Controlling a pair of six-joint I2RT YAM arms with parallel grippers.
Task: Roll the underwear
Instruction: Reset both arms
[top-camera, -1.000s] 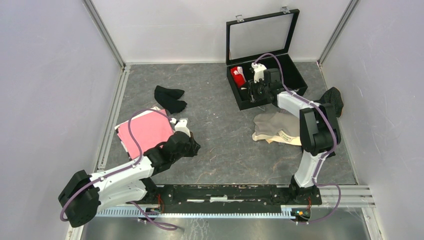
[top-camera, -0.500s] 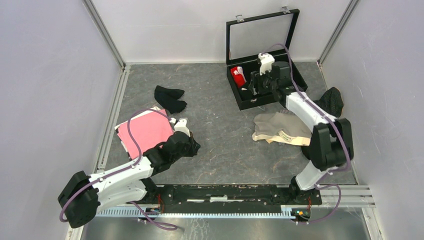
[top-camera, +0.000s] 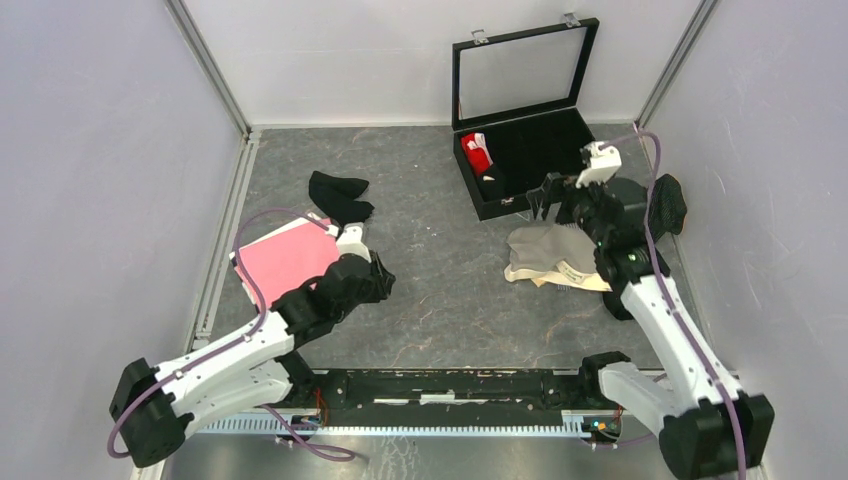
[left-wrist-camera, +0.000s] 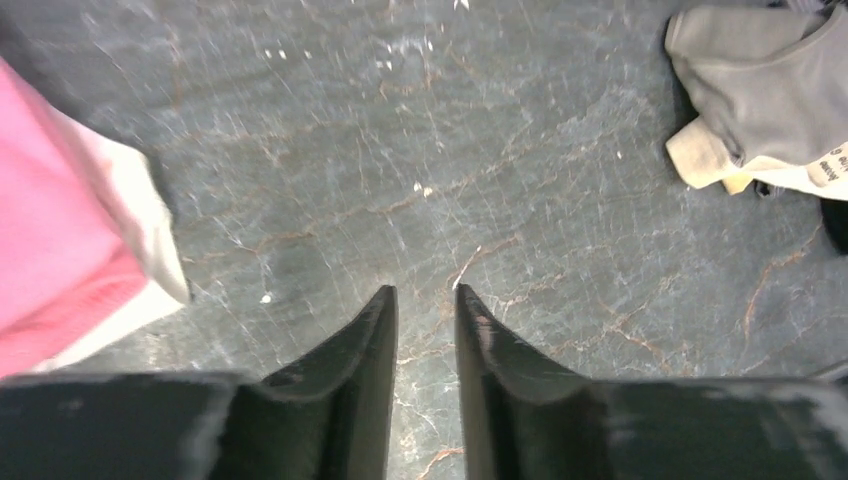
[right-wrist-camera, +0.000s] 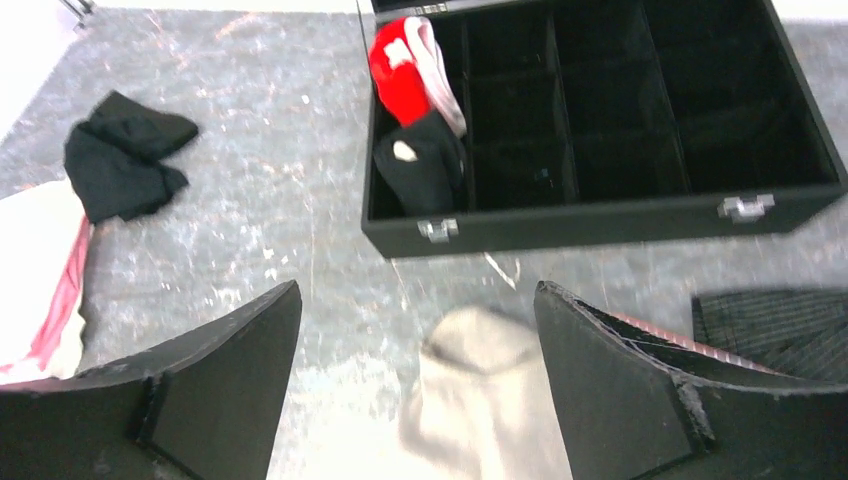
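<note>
Pink underwear (top-camera: 285, 262) lies flat at the left, with loose black underwear (top-camera: 338, 197) behind it. Beige underwear (top-camera: 555, 255) lies at the right, and dark pinstriped underwear (top-camera: 665, 205) sits past it. In the case's left column a red roll (right-wrist-camera: 400, 60) and a black roll (right-wrist-camera: 420, 165) sit one behind the other. My left gripper (left-wrist-camera: 425, 295) hovers over bare floor just right of the pink piece (left-wrist-camera: 60, 250), its fingers a narrow gap apart and holding nothing. Over the beige piece (right-wrist-camera: 490, 400) my right gripper (right-wrist-camera: 417, 287) is wide open and empty.
The black compartment case (top-camera: 530, 190) stands at the back right with its glass lid (top-camera: 520, 70) up. Grey walls and metal rails close in the floor on the left, back and right. The arms' base rail (top-camera: 450, 385) runs along the near edge.
My right gripper has come back out of the case to above the beige underwear, and its jaws have widened. My left gripper's shut jaws have parted slightly, and it shifted a little toward the back.
</note>
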